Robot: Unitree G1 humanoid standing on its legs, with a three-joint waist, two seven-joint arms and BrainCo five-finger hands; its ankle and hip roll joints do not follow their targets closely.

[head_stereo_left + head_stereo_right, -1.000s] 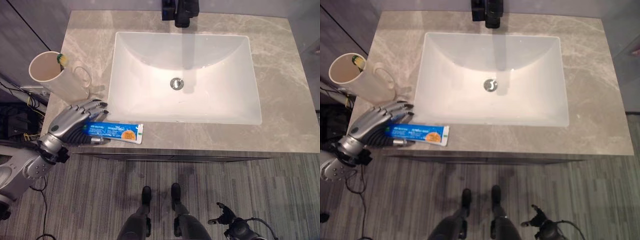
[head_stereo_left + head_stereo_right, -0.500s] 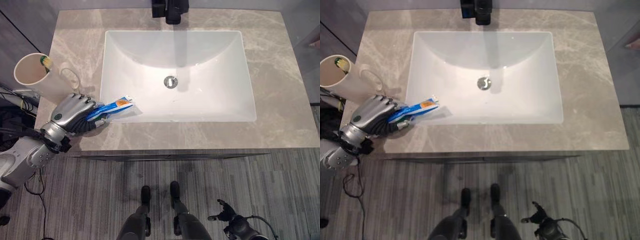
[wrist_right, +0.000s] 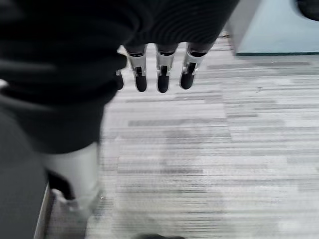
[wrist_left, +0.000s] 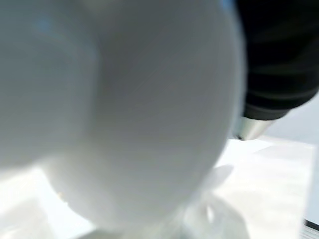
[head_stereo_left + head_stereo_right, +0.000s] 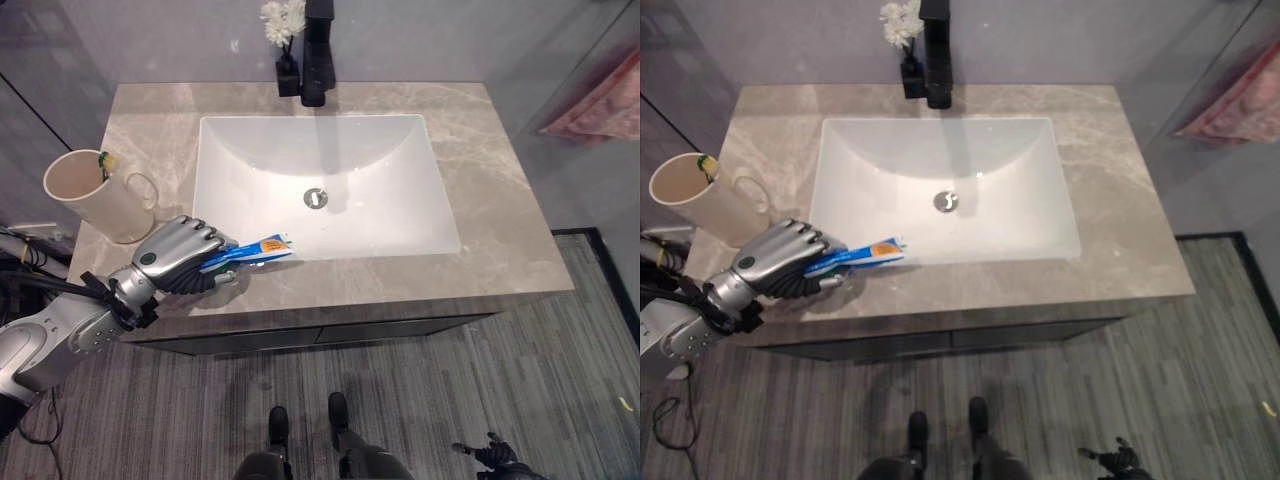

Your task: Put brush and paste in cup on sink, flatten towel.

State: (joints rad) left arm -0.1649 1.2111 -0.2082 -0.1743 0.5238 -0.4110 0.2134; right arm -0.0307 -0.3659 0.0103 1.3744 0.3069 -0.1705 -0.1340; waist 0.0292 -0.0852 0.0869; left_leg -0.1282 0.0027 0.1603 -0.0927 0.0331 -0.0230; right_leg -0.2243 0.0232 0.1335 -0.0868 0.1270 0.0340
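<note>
My left hand (image 5: 178, 264) is shut on the blue and white toothpaste tube (image 5: 258, 250). It holds the tube just above the counter's front left part, with the orange end pointing at the basin. The white tube (image 4: 114, 114) looms very close in the left wrist view. A cream cup (image 5: 92, 192) with a handle stands at the counter's left edge, just behind the hand. A toothbrush head (image 5: 104, 161) leans inside its rim. My right hand (image 3: 159, 74) hangs low over the floor with its fingers straight and nothing in them.
The white sink basin (image 5: 370, 160) is sunk into the grey marble counter (image 5: 480, 200). A black faucet (image 5: 316, 60) and a small vase of white flowers (image 5: 284, 30) stand at the back. A pink towel (image 5: 600, 100) hangs at the far right.
My left hand closed on the tube and lifted it off the counter, turning its end toward the basin. The camera has pulled back, so the whole picture has shifted.
</note>
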